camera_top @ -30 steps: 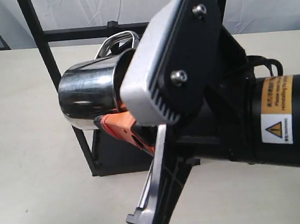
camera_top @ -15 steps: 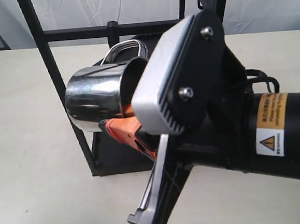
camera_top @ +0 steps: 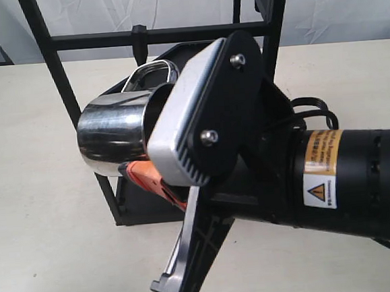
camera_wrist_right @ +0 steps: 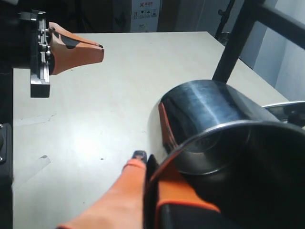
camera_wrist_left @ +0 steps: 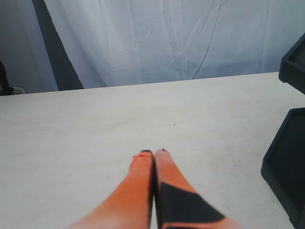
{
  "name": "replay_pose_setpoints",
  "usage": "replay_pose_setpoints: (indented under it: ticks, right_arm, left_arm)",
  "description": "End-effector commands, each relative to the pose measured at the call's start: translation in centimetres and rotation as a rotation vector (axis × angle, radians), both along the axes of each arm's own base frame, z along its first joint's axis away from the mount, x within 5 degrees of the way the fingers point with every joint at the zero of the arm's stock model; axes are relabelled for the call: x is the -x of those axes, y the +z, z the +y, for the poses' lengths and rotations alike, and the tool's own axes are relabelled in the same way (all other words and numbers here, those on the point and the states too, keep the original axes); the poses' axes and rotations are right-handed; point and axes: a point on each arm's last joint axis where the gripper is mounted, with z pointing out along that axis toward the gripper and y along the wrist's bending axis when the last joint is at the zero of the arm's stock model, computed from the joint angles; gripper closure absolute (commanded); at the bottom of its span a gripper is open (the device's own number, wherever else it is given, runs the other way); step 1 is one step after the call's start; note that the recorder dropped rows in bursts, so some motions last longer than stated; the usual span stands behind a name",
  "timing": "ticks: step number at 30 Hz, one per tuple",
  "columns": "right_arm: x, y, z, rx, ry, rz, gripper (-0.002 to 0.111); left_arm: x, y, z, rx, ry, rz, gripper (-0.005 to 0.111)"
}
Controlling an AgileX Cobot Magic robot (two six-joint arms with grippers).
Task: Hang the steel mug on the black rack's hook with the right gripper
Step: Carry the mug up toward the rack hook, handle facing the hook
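The steel mug (camera_top: 111,131) lies on its side in the air, mouth toward my right gripper (camera_top: 132,168), which is shut on the mug's rim. Its wire handle (camera_top: 152,73) points up, just below the black rack's (camera_top: 48,69) crossbar. The hook (camera_top: 139,37) sits clipped on that bar, above the handle and not touching it. In the right wrist view one orange finger (camera_wrist_right: 126,191) is outside the mug (camera_wrist_right: 209,107) and the other is inside it. My left gripper (camera_wrist_left: 153,153) is shut and empty over the bare table, and shows again as a gripper (camera_wrist_right: 76,47) in the right wrist view.
The rack's lower shelf (camera_top: 142,204) lies under the mug. Two black shelf edges (camera_wrist_left: 286,167) stand near my left gripper. A rack post (camera_wrist_right: 236,43) rises behind the mug. White curtains hang behind the beige table (camera_top: 38,219).
My right gripper, still holding the mug, has shifted left and a little down. The handle now sits lower under the crossbar.
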Motion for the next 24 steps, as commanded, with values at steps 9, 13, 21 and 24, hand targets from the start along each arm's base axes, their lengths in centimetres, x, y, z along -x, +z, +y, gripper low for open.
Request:
replay_pose_setpoints:
  ticks: [9, 13, 21, 24]
  right_arm:
    - [0.2, -2.4, -0.8, 0.023, -0.040, 0.095, 0.109]
    - [0.2, -2.4, -0.8, 0.014, -0.045, 0.102, 0.109]
    - [0.3, -2.8, -1.0, 0.036, -0.058, 0.157, 0.109]
    - [0.3, -2.8, -1.0, 0.036, -0.059, 0.162, 0.109]
  left_arm:
    - [0.0, 0.0, 0.0, -0.003, -0.007, -0.003, 0.105]
    - [0.0, 0.0, 0.0, -0.003, -0.007, -0.003, 0.105]
    - [0.0, 0.0, 0.0, -0.003, -0.007, -0.003, 0.105]
    - [0.0, 0.0, 0.0, -0.003, -0.007, -0.003, 0.105]
